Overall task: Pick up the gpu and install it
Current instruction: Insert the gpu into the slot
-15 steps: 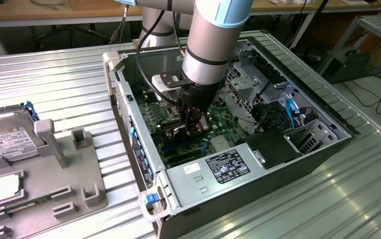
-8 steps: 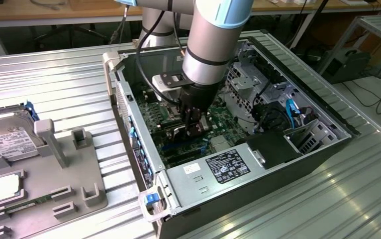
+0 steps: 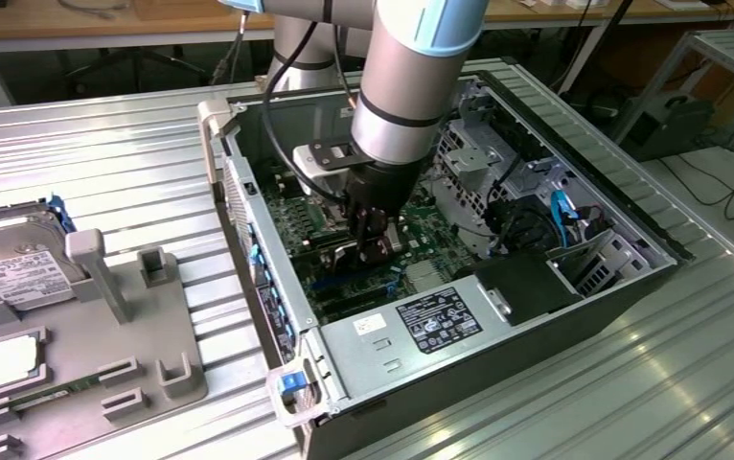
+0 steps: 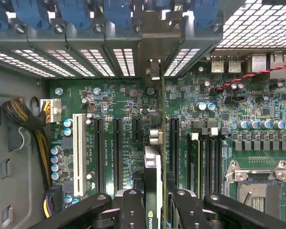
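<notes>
Clamping the end effector [image 4: 157, 207] onto the gpu [image 4: 153, 176], a thin card with a green circuit board, a black face and a narrow silver end bracket, with one dark finger [image 4: 132, 210] pressing each flat side. Holding the card upright and edge-on just above the green motherboard [image 4: 109, 100], in line with the long black expansion slots. Pointing the silver bracket toward the perforated rear wall with its row of blue plastic clips [image 4: 76, 12]. Hiding the card's lower edge, so cannot tell whether it is touching a slot. Flanking the card on the board: a long white slot [image 4: 77, 152] on one side, a square silver processor socket [image 4: 257, 191] on the other.

Reaching down from twelve o'clock in the exterior view, into the open black-and-silver computer case [image 3: 329, 359] lying on its side. Showing a silver labelled power supply [image 3: 438, 321] at five o'clock of the end effector. Resting the case on the ribbed metal worktop [image 3: 111, 153]. Sitting well apart, at nine o'clock of the case, a grey parts holder [image 3: 125, 374] carrying a boxy silver hard drive with a white label [image 3: 10, 264].
</notes>
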You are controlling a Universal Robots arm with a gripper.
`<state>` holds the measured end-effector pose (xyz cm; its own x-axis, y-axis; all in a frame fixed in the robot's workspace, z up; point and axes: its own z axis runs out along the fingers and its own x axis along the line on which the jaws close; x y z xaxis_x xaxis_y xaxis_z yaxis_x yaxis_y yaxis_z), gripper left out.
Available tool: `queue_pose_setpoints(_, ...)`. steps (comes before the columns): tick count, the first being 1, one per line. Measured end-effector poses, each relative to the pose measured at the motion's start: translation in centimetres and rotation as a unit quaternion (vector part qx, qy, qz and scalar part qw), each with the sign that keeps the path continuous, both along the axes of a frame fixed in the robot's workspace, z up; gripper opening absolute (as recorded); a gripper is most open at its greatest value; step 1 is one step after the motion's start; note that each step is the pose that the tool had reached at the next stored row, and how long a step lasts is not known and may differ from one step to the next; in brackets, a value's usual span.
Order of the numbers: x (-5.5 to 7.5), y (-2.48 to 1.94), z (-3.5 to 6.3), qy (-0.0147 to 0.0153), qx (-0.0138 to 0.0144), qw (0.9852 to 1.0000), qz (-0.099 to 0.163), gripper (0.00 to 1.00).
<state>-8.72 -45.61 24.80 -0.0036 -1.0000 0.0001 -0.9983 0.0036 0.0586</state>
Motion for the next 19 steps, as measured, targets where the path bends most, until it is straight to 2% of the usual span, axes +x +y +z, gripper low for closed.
queue_pose_setpoints(14, 0.0, -0.01, -0.92, 0.0003, -0.0006, 1.0, 0.0, 0.27)
queue_pose_setpoints(19, 0.0, 0.0, -1.18, 0.0, 0.0, 1.0, 0.0, 0.27)
